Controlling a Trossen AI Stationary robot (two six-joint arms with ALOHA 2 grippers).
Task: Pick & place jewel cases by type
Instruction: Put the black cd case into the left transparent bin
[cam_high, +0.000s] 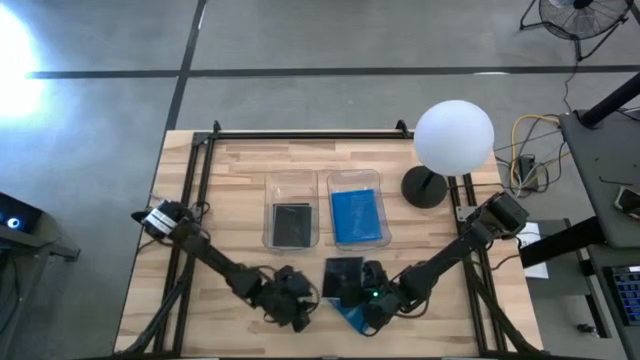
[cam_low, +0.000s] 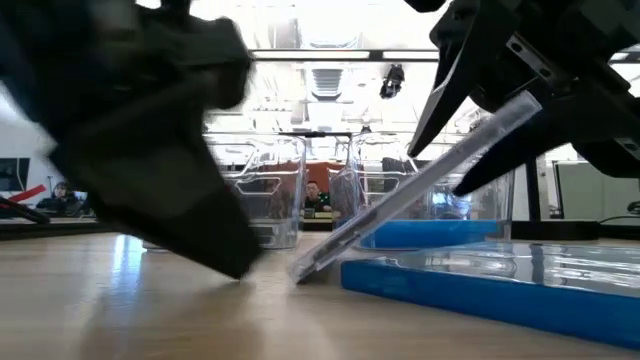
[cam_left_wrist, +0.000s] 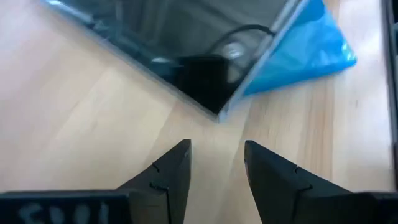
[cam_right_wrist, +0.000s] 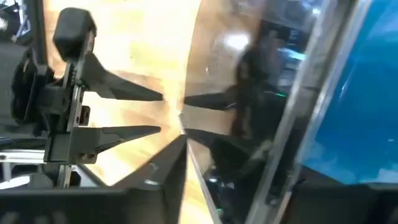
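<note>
A glossy dark jewel case (cam_high: 343, 274) stands tilted near the table's near edge, partly over a bright blue jewel case (cam_low: 480, 285) that lies flat on the wood. My right gripper (cam_low: 490, 125) is closing on the dark case's raised end. My left gripper (cam_left_wrist: 216, 163) is open just to the left of the case, with its fingertips pointing at the case's low corner (cam_left_wrist: 217, 111) and not touching it. Farther back, one clear bin (cam_high: 291, 222) holds a dark case and the other bin (cam_high: 357, 212) holds a blue one. My right gripper is closing on the dark jewel case at its raised edge (cam_low: 505, 112), one finger (cam_low: 450, 85) over the upper face and one below it. The fingers slant down from the table's right. The case is tilted, with its opposite low edge (cam_low: 303, 270) on the table beside the blue case.
A lamp with a white globe (cam_high: 453, 135) and a round black base (cam_high: 425, 187) stands to the right of the bins. A black frame rail (cam_high: 300, 135) runs along the far edge. Bare wood (cam_high: 230, 200) lies left of the bins. People sit in the room beyond the table.
</note>
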